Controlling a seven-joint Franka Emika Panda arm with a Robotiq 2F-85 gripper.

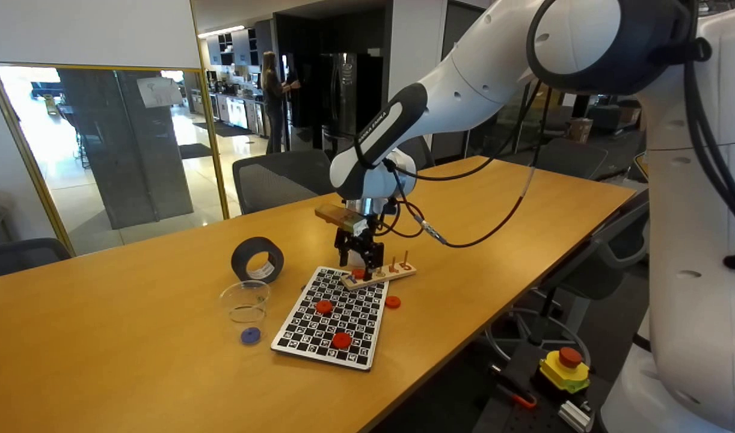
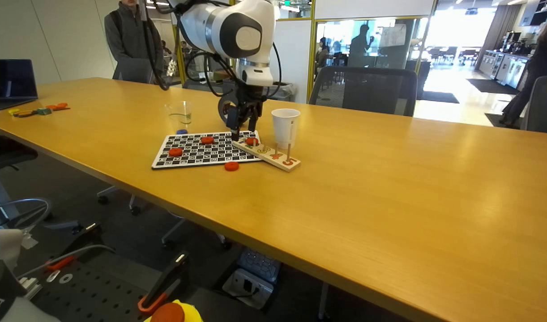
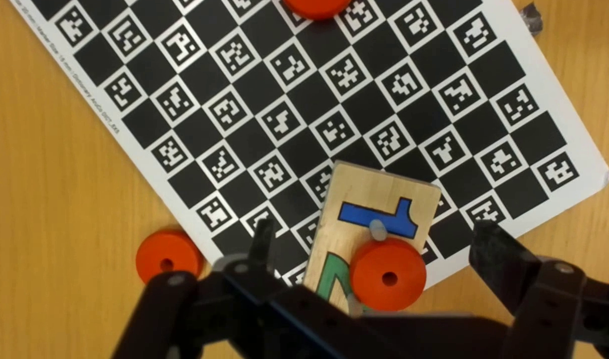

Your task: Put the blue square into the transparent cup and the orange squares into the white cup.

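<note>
"Gripping anything?"
"No, my gripper (image 3: 375, 242) stands spread over an orange piece (image 3: 381, 265) on the pegged board (image 3: 379, 182)."
"Its handling?"
"Likely light, stiff, slick; I'd pinch its rim. The white cup (image 2: 282, 127) is close by; farther off, the blue disc (image 1: 250, 335) sits inside the transparent cup (image 1: 245, 304)."

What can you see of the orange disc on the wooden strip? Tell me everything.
The orange disc is flat, round and orange-red, with a small central hole; it looks like plastic or painted wood. In the wrist view it lies on the wooden strip near the painted blue figure, overlapping the strip's edge, close to two pegs. No peg shows through the hole. The gripper stands open, one jaw to each side, apart from the disc. Whether it touches a peg or tilts slightly is unclear.
</note>
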